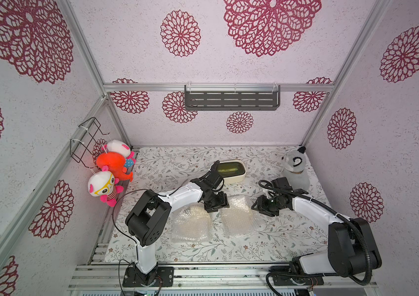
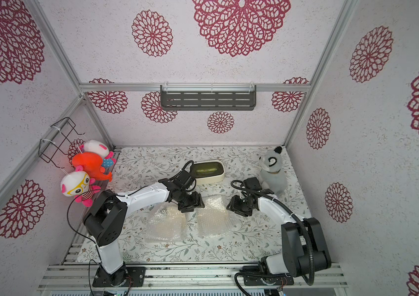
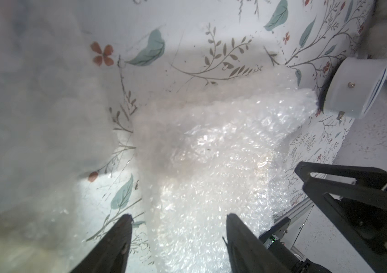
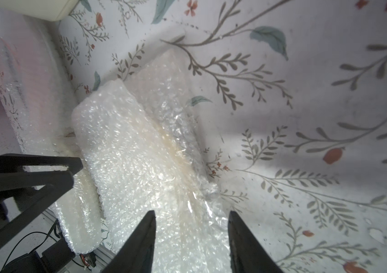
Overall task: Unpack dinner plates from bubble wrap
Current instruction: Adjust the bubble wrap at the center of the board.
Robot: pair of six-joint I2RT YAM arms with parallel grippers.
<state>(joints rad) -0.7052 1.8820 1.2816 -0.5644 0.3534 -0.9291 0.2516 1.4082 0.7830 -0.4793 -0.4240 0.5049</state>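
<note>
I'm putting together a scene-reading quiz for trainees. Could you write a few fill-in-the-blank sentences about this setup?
1. The bubble wrap forms ___ bundles lying side by side on the floral table.
2. The cream box has a dark ___ top.
3. The grey plush stands in the table's far ___ corner.
4. The left gripper hovers with its jaws ___.
Missing words: two, green, right, open.

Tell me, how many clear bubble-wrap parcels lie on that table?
2. One clear bubble-wrap parcel lies by the left arm; a second parcel between the left gripper and right gripper. Arms may hide others.
</note>
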